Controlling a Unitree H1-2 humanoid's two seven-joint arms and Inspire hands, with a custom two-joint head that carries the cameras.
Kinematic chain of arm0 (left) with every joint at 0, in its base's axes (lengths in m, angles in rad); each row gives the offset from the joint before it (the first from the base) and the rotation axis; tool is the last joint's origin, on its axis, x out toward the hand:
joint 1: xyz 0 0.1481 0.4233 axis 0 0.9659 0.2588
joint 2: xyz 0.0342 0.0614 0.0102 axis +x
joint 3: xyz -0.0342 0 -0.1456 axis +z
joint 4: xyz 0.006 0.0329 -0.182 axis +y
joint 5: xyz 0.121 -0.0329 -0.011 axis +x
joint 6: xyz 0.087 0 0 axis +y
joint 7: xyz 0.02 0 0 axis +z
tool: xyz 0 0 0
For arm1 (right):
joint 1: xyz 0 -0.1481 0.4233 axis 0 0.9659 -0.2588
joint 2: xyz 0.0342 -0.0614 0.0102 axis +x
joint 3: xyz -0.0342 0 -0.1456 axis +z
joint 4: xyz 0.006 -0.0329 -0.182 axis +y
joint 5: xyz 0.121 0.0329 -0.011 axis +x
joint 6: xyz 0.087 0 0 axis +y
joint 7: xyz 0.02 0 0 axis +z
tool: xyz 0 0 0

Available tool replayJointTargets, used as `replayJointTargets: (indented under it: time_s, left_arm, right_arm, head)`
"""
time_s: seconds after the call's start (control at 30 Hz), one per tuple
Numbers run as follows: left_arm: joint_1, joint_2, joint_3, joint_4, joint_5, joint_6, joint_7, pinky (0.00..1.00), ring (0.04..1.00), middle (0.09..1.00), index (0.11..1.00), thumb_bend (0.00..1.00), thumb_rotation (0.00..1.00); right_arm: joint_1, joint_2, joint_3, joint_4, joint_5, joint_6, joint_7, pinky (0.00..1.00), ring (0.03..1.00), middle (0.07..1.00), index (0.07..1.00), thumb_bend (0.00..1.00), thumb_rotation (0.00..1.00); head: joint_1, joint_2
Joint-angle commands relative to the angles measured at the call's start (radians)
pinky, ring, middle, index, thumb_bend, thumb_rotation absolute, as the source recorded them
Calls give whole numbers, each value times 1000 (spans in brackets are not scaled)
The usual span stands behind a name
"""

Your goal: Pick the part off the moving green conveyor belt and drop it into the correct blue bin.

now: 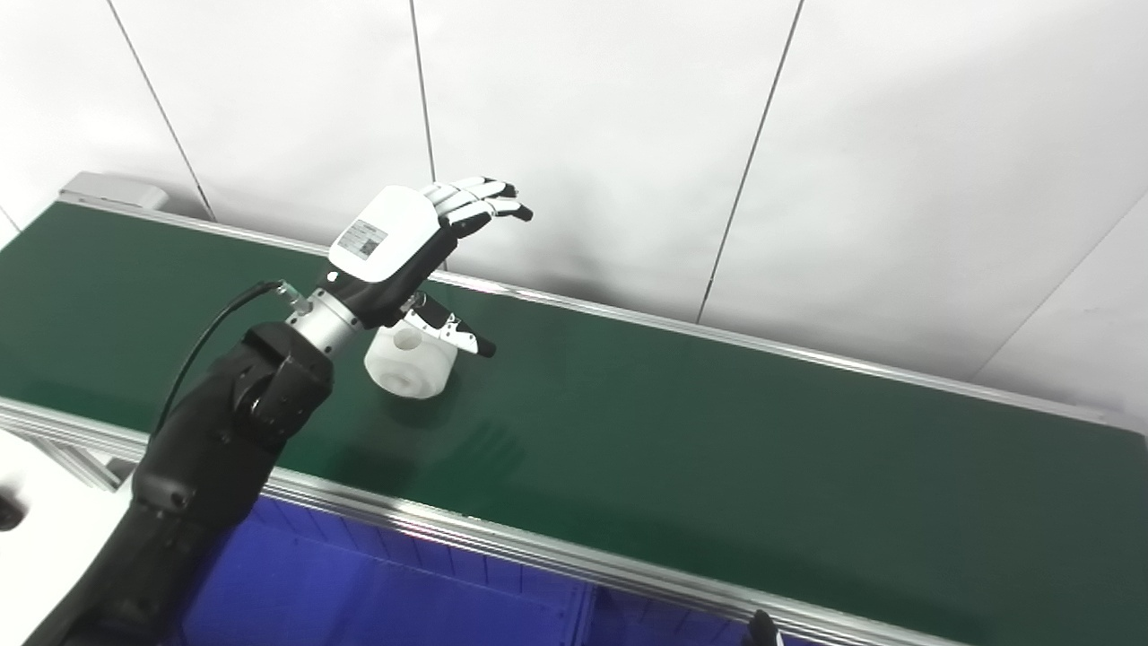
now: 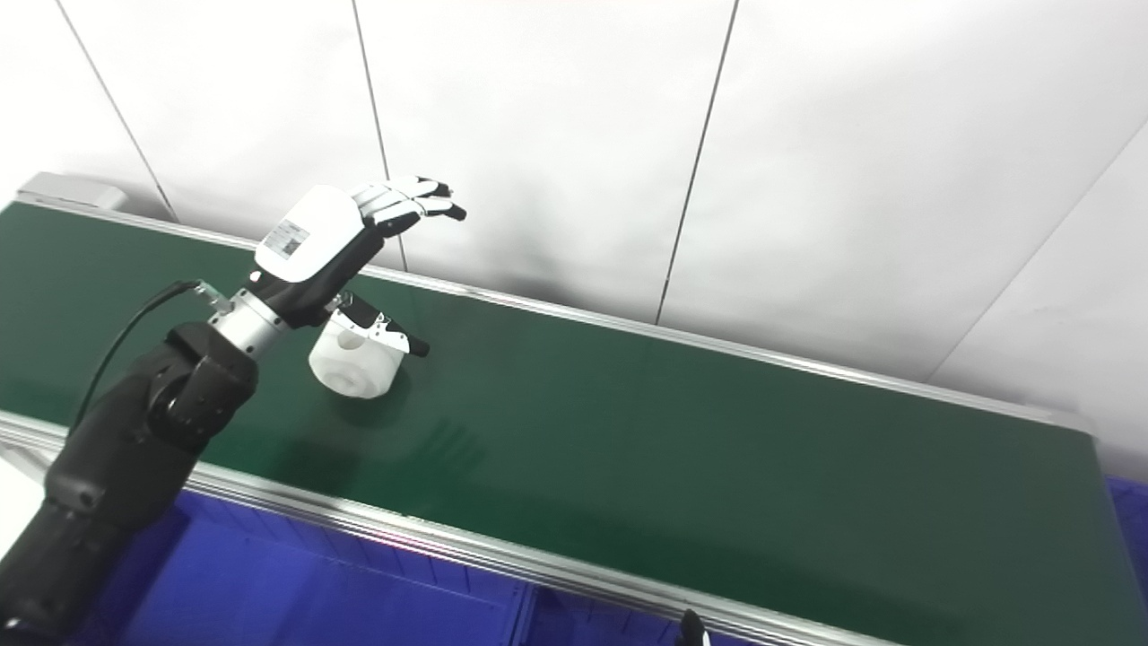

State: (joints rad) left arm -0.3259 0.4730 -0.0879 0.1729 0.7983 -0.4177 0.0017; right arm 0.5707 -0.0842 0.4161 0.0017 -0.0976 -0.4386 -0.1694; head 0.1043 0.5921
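Note:
A white cylindrical part point(image 1: 408, 361) with a hole in its top lies on the green conveyor belt point(image 1: 673, 431), left of centre; it also shows in the right eye view point(image 2: 356, 361). My left hand point(image 1: 404, 247) hovers just above the part, open, fingers stretched toward the far wall and thumb reaching over the part's right side. It holds nothing. A small dark tip at the bottom edge point(image 1: 760, 628) may be my right hand; its state cannot be told.
A blue bin point(image 1: 377, 592) sits below the belt's near aluminium rail point(image 1: 538, 547). A white panelled wall point(image 1: 628, 135) stands right behind the belt's far rail. The belt stretches bare to the right.

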Motion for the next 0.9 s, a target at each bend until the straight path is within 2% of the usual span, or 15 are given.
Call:
replayJointTargets:
  time_s: [0.0,0.13,0.27,0.4,0.53,0.73,0.87]
  left_arm:
    - [-69,45,-21,50,18,18,-4,829,896,916,832,1000,275]
    - [-95,59,-66,112,47,81,-39,839,910,933,859,1000,282]
    - [-96,60,-98,97,59,175,-113,842,927,949,894,1000,282]
    - [-99,67,-125,86,58,230,-171,844,935,959,917,1000,325]
    - [-110,80,-164,70,70,291,-265,803,924,945,948,1000,398]
    - [-132,93,-193,38,24,365,-424,784,928,940,939,1000,417]
    - [-142,97,-208,17,31,399,-473,785,932,939,930,1000,386]
  right_arm:
    - [10,5,4,-26,-10,-31,4,1000,1000,1000,1000,662,1000]
    - [12,6,8,-31,-12,-31,4,1000,1000,1000,1000,655,1000]
    - [15,8,9,-35,-12,-31,4,1000,1000,1000,1000,649,1000]
    - [20,14,9,-41,-15,-31,4,1000,1000,1000,1000,673,1000]
    - [24,15,10,-44,-17,-31,5,1000,1000,1000,1000,686,1000]
    - [24,16,13,-44,-21,-31,4,1000,1000,1000,1000,703,1000]
    - [24,19,14,-47,-25,-31,1,1000,1000,1000,1000,707,1000]
  head:
    - [0,1]
    - [-1,4]
    - [-2,9]
    - [-5,13]
    - [-9,16]
    - [-10,16]
    - [-13,19]
